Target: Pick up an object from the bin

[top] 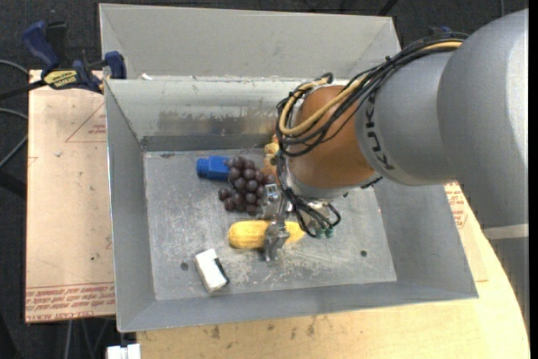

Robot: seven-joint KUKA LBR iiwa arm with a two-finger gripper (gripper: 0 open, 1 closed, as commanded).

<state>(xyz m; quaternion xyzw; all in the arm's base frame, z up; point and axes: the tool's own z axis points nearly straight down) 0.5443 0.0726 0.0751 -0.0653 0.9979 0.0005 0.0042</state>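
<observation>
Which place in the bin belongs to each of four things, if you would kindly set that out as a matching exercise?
Things:
1. blue object
2. dark grape bunch
3. yellow object
4. white block

Places:
A. lowest in the view, bottom left of the bin floor
B. right next to the gripper
C. mid-floor, between the blue and yellow things
D. uppermost, left of the grapes

Pairs: 1-D, 2-C, 3-B, 4-A

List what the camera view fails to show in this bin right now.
1. Yellow fruit: middle covered by the end effector, camera view.
2. Dark grape bunch: right side hidden behind the robot's wrist, same view.
3. Blue thing: right end behind the grapes; its kind is unclear.
4. Bin floor under the arm: hidden.
</observation>
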